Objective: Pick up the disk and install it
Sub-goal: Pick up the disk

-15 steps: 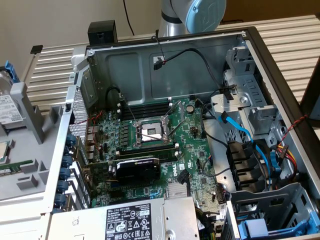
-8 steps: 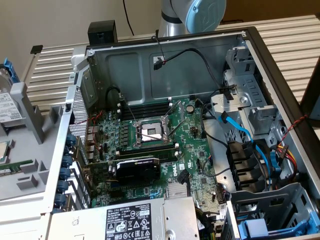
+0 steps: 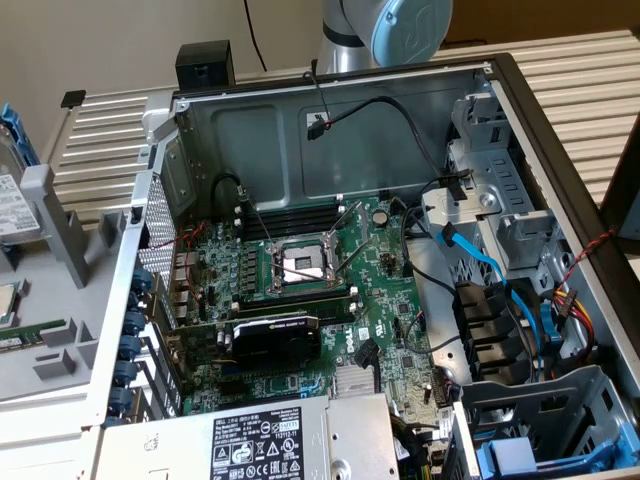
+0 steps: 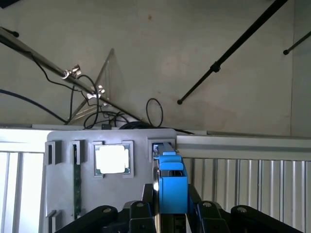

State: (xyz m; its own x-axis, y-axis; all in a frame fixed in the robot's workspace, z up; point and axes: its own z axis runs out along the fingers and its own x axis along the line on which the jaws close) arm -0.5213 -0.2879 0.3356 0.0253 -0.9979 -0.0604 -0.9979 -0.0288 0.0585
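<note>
The disk (image 4: 172,184) stands on edge in a slot of a grey holder (image 4: 63,194), its blue rail facing the wrist camera. My gripper (image 4: 171,196) has its black fingers (image 4: 146,196) pressed against both sides of the rail, shut on the disk. At the exterior view's far left edge the disk (image 3: 8,200) shows its white label and blue rail, still standing in the grey holder (image 3: 50,230).
An open computer case (image 3: 330,100) lies on the table with motherboard, black graphics card (image 3: 275,340) and power supply (image 3: 260,440). Drive cages (image 3: 500,200) and blue-railed bays (image 3: 520,455) sit at its right. The holder also carries a processor chip (image 4: 112,159) and a memory stick (image 4: 77,184).
</note>
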